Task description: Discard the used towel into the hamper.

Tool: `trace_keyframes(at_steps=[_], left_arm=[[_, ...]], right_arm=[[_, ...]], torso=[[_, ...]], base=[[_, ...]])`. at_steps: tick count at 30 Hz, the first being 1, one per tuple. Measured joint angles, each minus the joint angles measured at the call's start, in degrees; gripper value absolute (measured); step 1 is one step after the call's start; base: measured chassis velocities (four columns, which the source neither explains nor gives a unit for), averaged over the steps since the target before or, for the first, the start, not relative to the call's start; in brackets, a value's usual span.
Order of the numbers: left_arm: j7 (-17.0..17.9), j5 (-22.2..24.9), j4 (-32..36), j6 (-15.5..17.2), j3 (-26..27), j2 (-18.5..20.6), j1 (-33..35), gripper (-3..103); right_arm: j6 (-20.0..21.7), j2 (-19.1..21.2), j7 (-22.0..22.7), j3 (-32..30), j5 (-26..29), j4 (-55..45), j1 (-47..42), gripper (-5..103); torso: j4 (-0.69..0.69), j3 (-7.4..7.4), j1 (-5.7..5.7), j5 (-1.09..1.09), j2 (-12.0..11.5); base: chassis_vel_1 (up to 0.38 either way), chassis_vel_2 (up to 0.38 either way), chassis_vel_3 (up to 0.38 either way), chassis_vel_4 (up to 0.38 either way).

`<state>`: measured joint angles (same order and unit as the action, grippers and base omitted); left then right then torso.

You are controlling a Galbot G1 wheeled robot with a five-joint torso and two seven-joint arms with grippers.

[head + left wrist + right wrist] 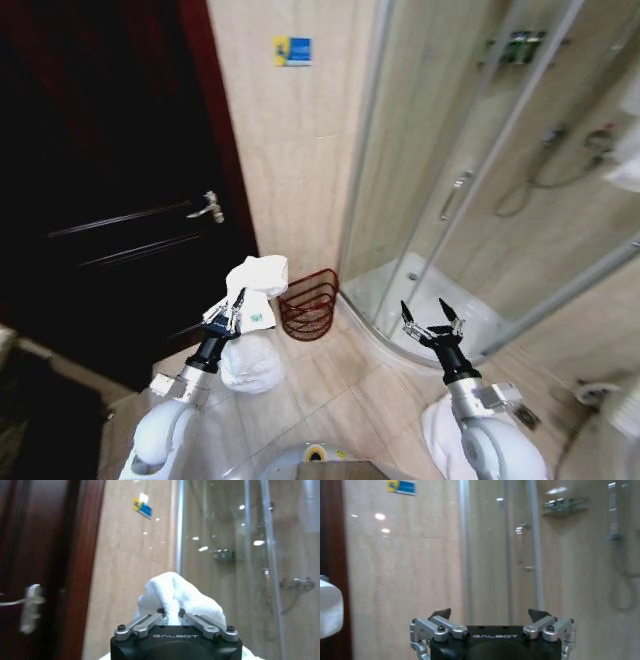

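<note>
I stand in a small bathroom. A dark wooden door [120, 180] with a silver lever handle [208, 208] fills the wall on my left. Beside it rises a beige tiled wall [290, 150] bearing a small blue and yellow sign [292, 50]. On my right curves a glass shower enclosure [480, 170] with a metal frame, a white tray [425, 300] at its foot, and a shower hose and mixer [575, 160] inside. The floor [340, 390] is beige tile, glossy under ceiling light reflections.
</note>
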<state>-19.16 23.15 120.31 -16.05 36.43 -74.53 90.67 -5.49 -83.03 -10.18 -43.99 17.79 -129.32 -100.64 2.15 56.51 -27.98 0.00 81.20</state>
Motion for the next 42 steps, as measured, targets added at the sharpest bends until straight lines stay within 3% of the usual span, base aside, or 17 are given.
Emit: trace_keyframes(at_steps=[16,42], left_arm=[[-0.24,1.19,-0.59,-0.92,-0.15,-0.23,-0.52,5],[-1.19,1.13,-1.07,-1.46,-0.27,-0.28,-0.52,5]], right_arm=[[-0.25,-1.49,0.58,0.26,-1.43,0.16,-0.24,100],[-0.76,-1.19,0.3,-0.07,-1.38,0.96,-0.08,100]], torso=[[0.01,0.0,0.0,-0.01,0.0],[0.0,0.0,0.0,-0.01,0.0]], base=[[-0.095,-0.096,-0.101,-0.094],[0.0,0.0,0.0,0.0]])
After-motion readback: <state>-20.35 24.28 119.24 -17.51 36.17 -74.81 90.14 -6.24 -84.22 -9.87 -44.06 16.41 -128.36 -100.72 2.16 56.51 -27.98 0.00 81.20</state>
